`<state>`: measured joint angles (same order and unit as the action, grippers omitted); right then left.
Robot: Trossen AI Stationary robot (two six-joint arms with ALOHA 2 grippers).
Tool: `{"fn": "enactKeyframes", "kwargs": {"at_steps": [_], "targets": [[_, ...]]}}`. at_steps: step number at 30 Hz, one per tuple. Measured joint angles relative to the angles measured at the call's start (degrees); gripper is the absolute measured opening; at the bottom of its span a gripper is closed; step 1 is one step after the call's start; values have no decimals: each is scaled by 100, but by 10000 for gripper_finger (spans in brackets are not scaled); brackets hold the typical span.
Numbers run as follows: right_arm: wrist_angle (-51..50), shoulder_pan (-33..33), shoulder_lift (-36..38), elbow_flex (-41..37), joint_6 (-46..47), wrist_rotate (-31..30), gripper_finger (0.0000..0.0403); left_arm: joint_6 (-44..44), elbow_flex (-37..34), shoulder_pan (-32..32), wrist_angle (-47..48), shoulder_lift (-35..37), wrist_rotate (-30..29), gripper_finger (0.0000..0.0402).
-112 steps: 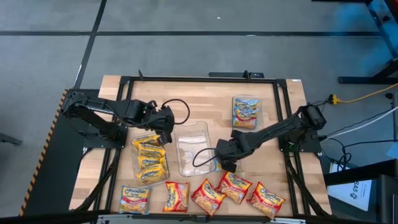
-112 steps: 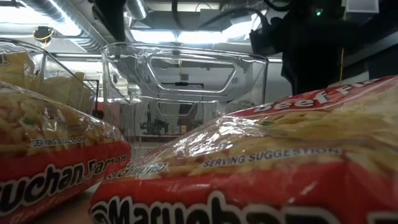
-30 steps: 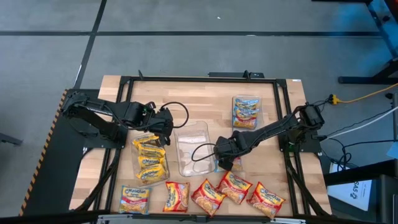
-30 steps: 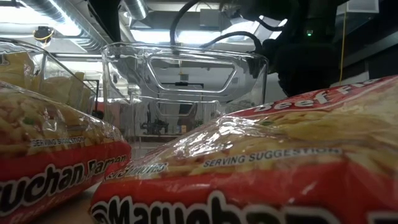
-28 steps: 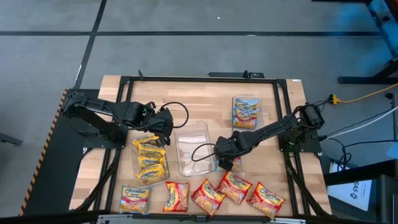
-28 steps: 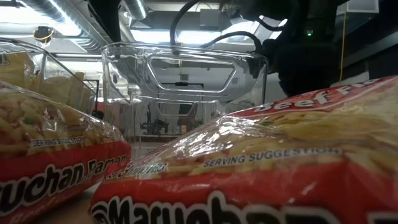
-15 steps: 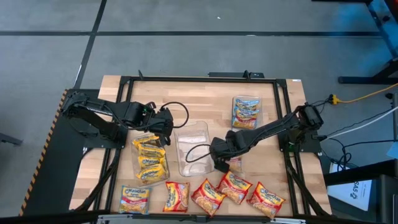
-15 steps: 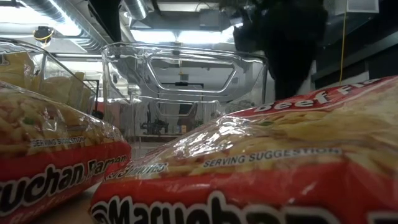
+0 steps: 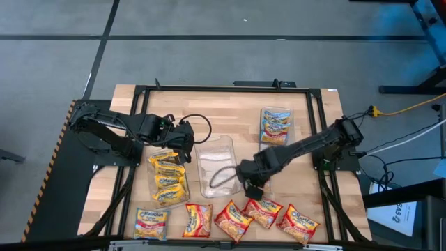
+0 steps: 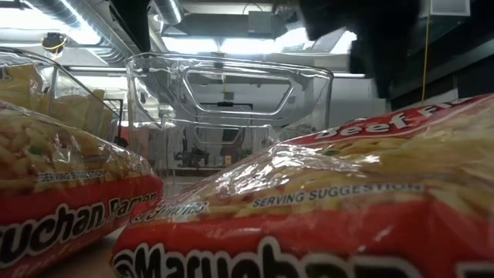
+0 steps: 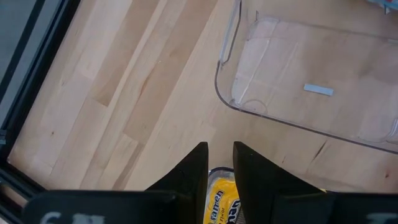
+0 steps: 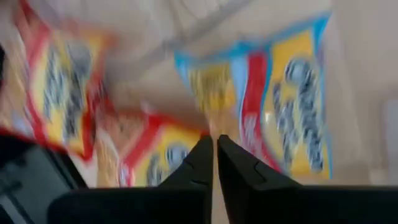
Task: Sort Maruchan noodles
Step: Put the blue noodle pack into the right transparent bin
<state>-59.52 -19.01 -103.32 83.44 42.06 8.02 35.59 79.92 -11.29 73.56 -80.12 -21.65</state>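
Several Maruchan noodle packets (image 9: 233,220) lie flat in a row along the table's near edge. Yellow packets (image 9: 169,178) fill the clear left tray, and more packets (image 9: 276,125) sit in a tray at the far right. My right gripper (image 9: 250,188) hangs by the near right corner of the clear middle tray (image 9: 217,167), shut above a blue-edged packet (image 12: 280,93). My left gripper (image 9: 183,141) waits open over the left tray's far right corner; a yellow packet (image 11: 221,199) shows below, between its fingers. My right gripper (image 12: 216,144) has the blue-edged packet well below its fingertips, which come from above and point down. The wrist view is blurred.
Red packets (image 10: 324,216) fill the foreground of the low view, in front of the middle tray (image 10: 231,100). A black frame (image 9: 223,89) runs around the wooden table. Bare wood lies at the far middle of the table (image 9: 223,115).
My right gripper has moved from beside the middle tray's right wall toward the table's near edge, closer to the row of packets. In the low view its dark arm has moved upward.
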Motion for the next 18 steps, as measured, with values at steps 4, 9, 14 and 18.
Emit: {"fn": "enactKeyframes", "kwargs": {"at_steps": [4,9,14,18], "targets": [[-66,-444,2,-176,9,22,58,26,0,0,-6,0,0,69],[167,-846,2,-443,467,-1033,127,26,0,0,-15,0,0,69],[455,-867,2,-618,743,-1599,188,28,0,0,-107,0,2,69],[754,-874,-51,-904,723,-1606,201,28,0,0,-116,0,11,69]]}}
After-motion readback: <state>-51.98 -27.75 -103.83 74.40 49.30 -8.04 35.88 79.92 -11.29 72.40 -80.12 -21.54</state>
